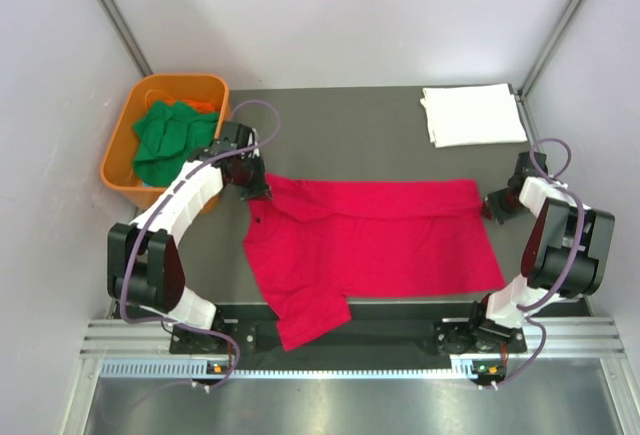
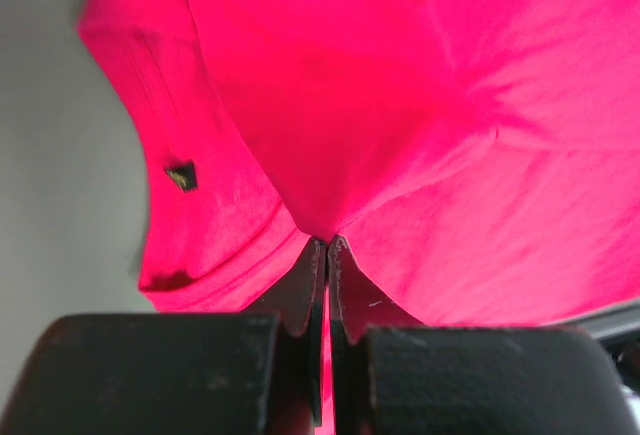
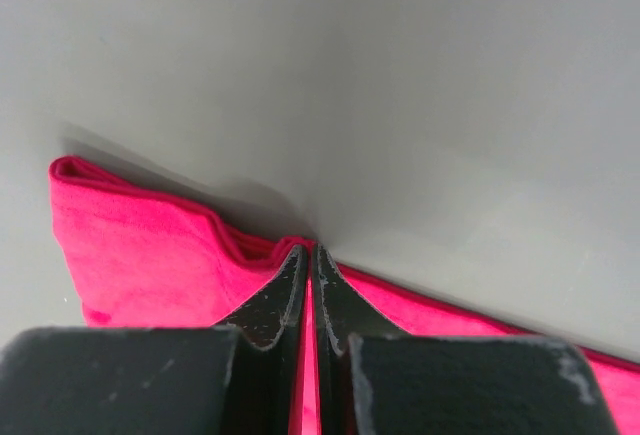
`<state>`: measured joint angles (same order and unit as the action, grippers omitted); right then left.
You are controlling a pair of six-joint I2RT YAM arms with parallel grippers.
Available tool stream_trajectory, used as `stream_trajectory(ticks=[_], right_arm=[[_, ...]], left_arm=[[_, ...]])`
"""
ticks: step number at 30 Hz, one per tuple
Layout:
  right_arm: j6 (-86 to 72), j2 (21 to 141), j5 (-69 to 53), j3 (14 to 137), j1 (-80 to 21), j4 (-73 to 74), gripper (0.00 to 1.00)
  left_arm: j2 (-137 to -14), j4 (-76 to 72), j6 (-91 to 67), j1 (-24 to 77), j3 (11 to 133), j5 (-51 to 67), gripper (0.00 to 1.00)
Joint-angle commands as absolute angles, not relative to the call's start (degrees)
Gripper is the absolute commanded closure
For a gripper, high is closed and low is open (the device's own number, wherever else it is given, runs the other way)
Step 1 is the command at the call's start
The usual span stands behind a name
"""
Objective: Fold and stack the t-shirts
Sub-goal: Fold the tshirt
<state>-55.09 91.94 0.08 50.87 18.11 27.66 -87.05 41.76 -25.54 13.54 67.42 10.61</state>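
A bright red t-shirt lies spread across the middle of the table, one sleeve hanging toward the near edge. My left gripper is shut on the red t-shirt's far left corner; in the left wrist view the red t-shirt bunches up from the pinched tips of the left gripper. My right gripper is shut on the shirt's far right hem; in the right wrist view the right gripper clamps the red t-shirt at its edge. A folded white t-shirt lies at the far right. Green t-shirts sit crumpled in the tub.
An orange plastic tub stands at the far left beside the left arm. Metal frame posts rise at both back corners. The table's near edge carries a rail with the arm bases.
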Motion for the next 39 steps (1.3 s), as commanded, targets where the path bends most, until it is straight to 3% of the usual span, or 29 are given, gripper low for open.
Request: stream_trajectory(ticks=[1, 15, 32, 36, 39], right_arm=[[-53.0, 88.2, 1.8, 54.4, 17.4, 30.9, 1.00], [-48.9, 85.1, 0.5, 51.3, 17.5, 31.9, 1.00], [-46.4, 87.2, 1.6, 48.5, 17.5, 30.8, 0.97], [-44.9, 84.7, 1.1, 49.5, 17.5, 31.6, 0.82], [-44.6, 81.0, 0.4, 50.6, 16.7, 31.6, 0.77]], left_arm=[[-86.1, 43.3, -24.6, 13.7, 72.6, 7.3, 1.00], [-85.9, 50.6, -22.9, 13.7, 77.2, 3.1, 1.00], [-85.0, 46.3, -23.0, 14.1, 59.8, 10.1, 1.00], [-84.3, 47.6, -22.0, 14.4, 60.1, 9.5, 0.78], [-83.2, 49.1, -21.4, 14.4, 62.4, 8.3, 0.75]])
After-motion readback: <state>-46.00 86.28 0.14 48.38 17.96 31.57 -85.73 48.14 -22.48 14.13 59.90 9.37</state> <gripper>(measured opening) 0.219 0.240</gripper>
